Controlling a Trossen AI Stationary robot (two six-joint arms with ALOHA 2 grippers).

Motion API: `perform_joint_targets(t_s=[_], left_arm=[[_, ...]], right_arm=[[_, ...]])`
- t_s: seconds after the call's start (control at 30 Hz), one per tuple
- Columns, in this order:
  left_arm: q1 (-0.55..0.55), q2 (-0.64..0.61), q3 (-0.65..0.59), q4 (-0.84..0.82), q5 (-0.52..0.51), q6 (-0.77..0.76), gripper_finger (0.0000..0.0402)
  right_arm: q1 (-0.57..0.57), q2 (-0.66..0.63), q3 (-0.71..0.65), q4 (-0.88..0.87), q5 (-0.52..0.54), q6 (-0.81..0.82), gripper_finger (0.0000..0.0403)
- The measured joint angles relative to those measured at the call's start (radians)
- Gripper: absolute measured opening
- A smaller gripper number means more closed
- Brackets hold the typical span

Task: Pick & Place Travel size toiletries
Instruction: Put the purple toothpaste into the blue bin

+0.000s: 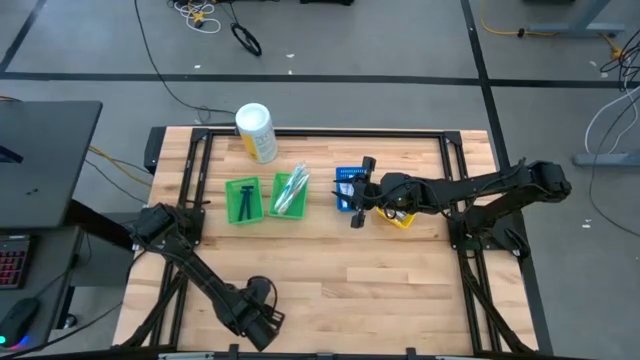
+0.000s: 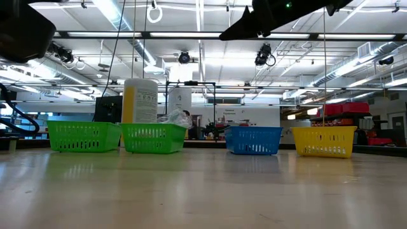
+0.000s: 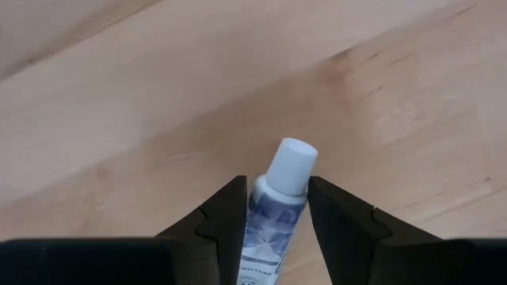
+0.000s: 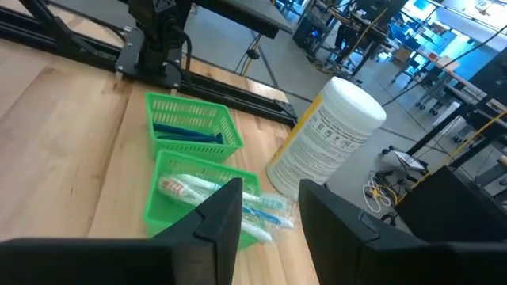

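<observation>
Wooden bench (image 1: pixel 340 270), near edge: my left claw (image 3: pixel 273 218) closes around a small white tube (image 3: pixel 273 210), not yet picked. Right claw (image 4: pixel 269 218) hangs parted, empty, over the blue bin (image 1: pixel 347 187). Next, carry to a bin

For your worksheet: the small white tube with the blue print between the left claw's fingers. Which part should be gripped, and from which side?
Grip the tube across its flattened printed body, below the round white cap, coming in from straight above. The left claw straddles it this way: the body is broad, the cap narrow and probably slippery.
</observation>
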Motion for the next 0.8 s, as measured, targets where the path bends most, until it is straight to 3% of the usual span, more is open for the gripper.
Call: perform_joint_targets(t_s=[0.4,0.8], left_arm=[[-0.006,0.0,0.0,0.02,-0.049,0.035,0.0152],[-0.007,0.0,0.0,0.039,-0.019,0.211,0.0191]], right_arm=[[0.0,0.0,0.0,0.0,0.0,0.0,0.0137],[0.0,0.0,0.0,0.0,0.0,0.0,0.0137]])
